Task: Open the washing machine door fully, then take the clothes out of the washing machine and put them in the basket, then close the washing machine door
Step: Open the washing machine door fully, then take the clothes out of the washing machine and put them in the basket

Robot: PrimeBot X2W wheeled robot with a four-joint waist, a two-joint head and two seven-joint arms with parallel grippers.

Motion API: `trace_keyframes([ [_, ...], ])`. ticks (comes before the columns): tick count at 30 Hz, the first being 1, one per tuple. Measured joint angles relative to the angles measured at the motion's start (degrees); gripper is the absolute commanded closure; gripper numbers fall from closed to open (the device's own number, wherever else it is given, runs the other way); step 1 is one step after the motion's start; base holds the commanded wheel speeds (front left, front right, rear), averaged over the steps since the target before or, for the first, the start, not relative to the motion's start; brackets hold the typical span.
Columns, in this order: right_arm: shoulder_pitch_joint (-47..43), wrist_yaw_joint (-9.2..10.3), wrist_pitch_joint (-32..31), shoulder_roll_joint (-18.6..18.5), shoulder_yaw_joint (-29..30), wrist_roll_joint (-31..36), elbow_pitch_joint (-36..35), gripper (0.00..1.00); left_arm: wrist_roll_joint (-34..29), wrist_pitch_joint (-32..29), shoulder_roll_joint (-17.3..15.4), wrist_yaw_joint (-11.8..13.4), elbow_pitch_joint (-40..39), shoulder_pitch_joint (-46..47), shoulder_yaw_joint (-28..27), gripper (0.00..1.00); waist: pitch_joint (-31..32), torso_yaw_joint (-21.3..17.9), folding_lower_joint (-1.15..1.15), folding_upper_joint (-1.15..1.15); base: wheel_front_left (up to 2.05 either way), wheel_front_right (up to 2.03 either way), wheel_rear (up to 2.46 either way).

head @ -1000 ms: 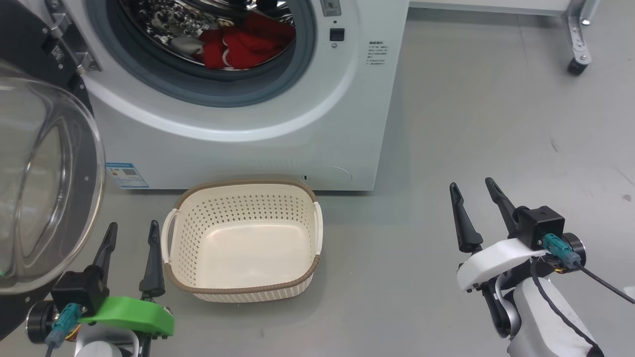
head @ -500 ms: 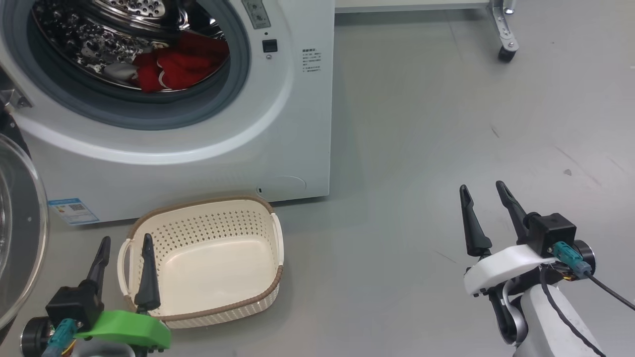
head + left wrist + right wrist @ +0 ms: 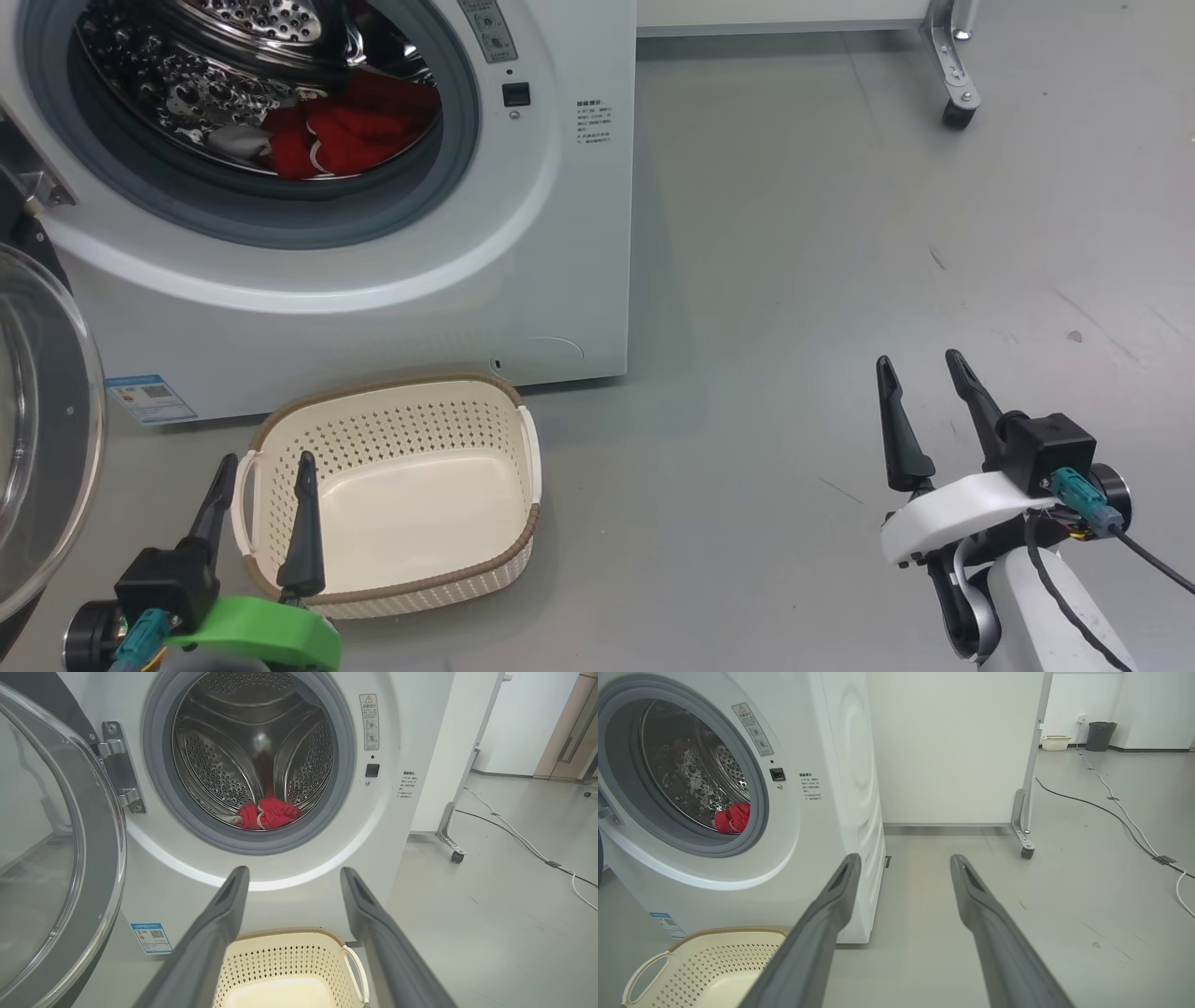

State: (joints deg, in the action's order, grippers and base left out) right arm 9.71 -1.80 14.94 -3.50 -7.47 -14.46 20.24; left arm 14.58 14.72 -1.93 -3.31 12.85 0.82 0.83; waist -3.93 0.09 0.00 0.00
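Note:
The white washing machine (image 3: 551, 243) stands with its round door (image 3: 37, 439) swung wide to the left, the glass dome (image 3: 32, 844) facing me. Red clothes (image 3: 350, 131) lie at the bottom of the steel drum (image 3: 266, 814) (image 3: 732, 817). An empty cream basket (image 3: 401, 485) (image 3: 285, 975) (image 3: 705, 970) sits on the floor before the machine. My left gripper (image 3: 264, 462) hovers open at the basket's near left corner. Far to the right, my right gripper (image 3: 920, 364) is open above bare floor. Neither holds anything.
A wheeled white partition (image 3: 1027, 826) stands right of the machine, its caster (image 3: 957, 112) on the grey floor. Cables (image 3: 1111, 807) run across the floor further right. A dark bin (image 3: 1101, 735) and a small basket (image 3: 1055, 742) stand far off by the wall.
The head camera has swung to the right, so the machine and basket sit further left in the picture. Both grippers stay open and have moved a little.

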Motion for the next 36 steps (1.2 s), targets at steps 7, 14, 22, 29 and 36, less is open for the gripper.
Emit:
trace_keyframes([
  [7, -0.63, -0.1, 0.0, 0.11, -0.31, 0.43, -0.3, 0.0, 0.0, 0.0, 0.0, 0.57, -0.47, -0.44, -0.01, 0.0, -0.3, 1.02, 0.0, 0.0, 0.0, 0.0, 0.0],
  [14, -0.65, -0.13, 0.0, 0.14, -0.25, 0.52, -0.41, 0.0, 0.02, 0.0, 0.0, 1.08, -0.89, -0.86, 0.15, 0.0, -0.31, 1.3, 0.0, 0.0, 0.0, 0.0, 0.0],
  [22, -0.85, -0.15, 0.0, 0.21, -0.01, 0.52, -0.42, 0.0, 0.1, 0.0, 0.0, 1.31, -1.3, -0.88, 0.64, 0.0, -0.28, 1.71, 0.0, 0.0, 0.0, 0.0, 0.0],
  [29, -0.86, -0.16, 0.0, 0.24, 0.13, 0.62, -0.46, 0.0, 0.56, 0.0, 0.0, 1.58, -1.56, -0.88, 0.92, 0.0, -0.45, 2.09, 0.0, 0.0, 0.01, -0.01, 0.0],
  [36, -0.88, -0.16, 0.0, 0.3, 0.32, 0.69, -0.48, 0.0, 1.54, 0.0, 0.0, 1.83, -1.38, -0.88, 0.68, 0.0, -0.66, 2.43, 0.0, 0.0, 0.22, -0.22, 0.0],
])
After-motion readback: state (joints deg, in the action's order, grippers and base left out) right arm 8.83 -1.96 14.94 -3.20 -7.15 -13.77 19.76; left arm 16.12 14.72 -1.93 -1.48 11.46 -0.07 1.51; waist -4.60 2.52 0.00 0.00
